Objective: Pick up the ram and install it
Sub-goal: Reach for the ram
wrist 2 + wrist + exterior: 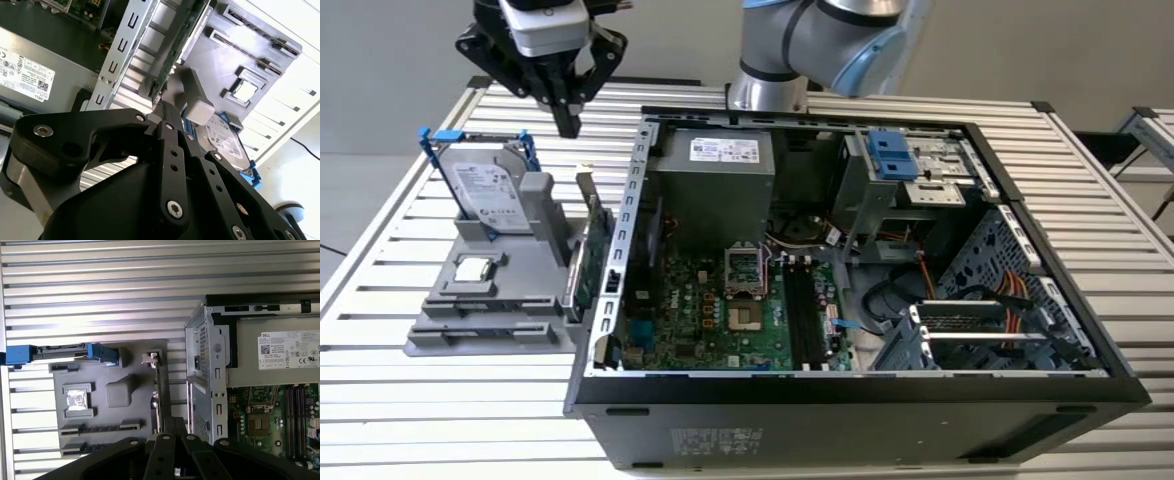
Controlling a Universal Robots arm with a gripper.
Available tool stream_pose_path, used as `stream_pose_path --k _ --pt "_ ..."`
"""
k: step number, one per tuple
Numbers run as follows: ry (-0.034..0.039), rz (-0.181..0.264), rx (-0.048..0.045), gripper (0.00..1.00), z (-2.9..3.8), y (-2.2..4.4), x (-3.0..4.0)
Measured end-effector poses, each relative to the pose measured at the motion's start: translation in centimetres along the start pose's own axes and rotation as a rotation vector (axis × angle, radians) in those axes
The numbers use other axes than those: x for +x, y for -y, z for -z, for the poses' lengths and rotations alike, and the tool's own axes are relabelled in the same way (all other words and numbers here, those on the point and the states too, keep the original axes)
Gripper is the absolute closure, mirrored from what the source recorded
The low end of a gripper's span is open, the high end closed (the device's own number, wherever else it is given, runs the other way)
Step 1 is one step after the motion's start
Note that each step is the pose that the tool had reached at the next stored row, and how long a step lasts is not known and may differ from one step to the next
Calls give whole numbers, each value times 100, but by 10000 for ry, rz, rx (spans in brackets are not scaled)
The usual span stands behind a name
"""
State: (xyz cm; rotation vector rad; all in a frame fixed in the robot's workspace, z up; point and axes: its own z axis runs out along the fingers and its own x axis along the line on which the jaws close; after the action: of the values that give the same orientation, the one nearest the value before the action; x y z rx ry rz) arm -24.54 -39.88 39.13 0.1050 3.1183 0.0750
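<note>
Exterior view puts my gripper [570, 126] high above the gray holder [440, 338], fingers together and holding nothing. I judge the ram [85, 446] not yet picked: in the first wrist view it looks to sit in a holder slot. The motherboard slots [809, 322] look empty, so pick and install are both left.

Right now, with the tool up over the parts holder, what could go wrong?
1. The tool hangs shut above the expansion card standing on edge by the case wall; a straight descent might clip either.
2. The upright hard drive sits close on the other side, so a sideways approach could knock it.
</note>
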Motion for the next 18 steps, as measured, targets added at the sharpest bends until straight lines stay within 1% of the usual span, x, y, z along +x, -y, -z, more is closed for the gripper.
stream_pose_path --k 4,12,18 --pt "1 3 -1 100 2 7 105" --pt "-1 8 0 100 3 15 218" --pt "0 11 -1 100 5 22 321"
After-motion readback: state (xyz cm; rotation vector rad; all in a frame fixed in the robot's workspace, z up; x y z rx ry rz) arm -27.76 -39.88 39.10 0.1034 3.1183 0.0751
